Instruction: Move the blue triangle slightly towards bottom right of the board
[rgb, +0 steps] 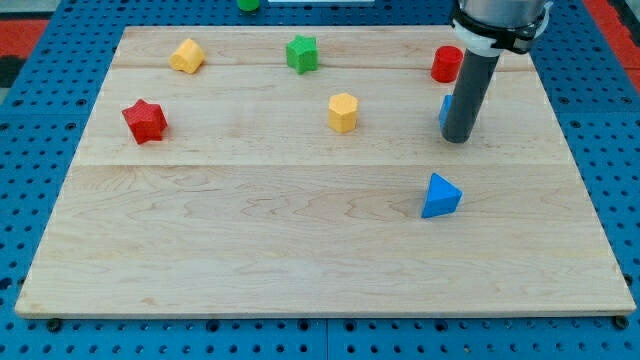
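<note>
Blue triangle (440, 196) apex pointing view's top, my tip (456, 139) above, apart

My tip (456, 139) rests on the wooden board (300, 260), above the blue triangle (440, 196) and apart from it. A second blue block (444, 111) peeks out just left of the rod, a red cylinder (446, 64) beyond. Left of the tip sits a yellow block (342, 112).

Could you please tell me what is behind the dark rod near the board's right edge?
A sliver of a blue block shows just left of the rod, above my tip; the rod covers the rest, so its shape cannot be told. A red block stands farther up.
</note>
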